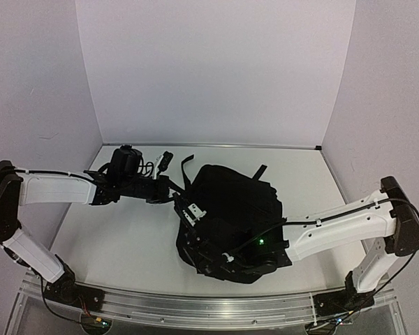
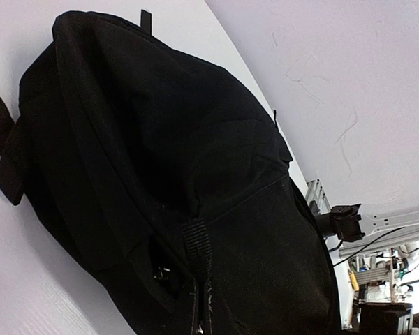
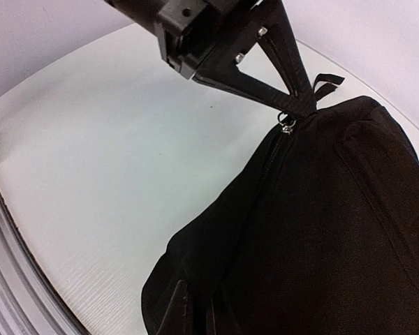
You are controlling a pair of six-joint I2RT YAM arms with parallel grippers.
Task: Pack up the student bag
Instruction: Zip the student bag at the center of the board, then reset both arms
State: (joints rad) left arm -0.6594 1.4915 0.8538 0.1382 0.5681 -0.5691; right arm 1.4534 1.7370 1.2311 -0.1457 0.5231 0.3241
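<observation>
Black soft fabric backpack (image 1: 230,216) mid white table (image 1: 126,237), floppy. Your left gripper (image 3: 297,106) clamped on small metal zipper pull (image 3: 288,124), right gripper (image 3: 199,314) pinched shut on near-edge fabric. Grab tabs, not cloth imo.

Top cam high, near edge, looking down at table (image 1: 126,237); wrist cams close on student bag (image 1: 230,202), shared by all.
</observation>
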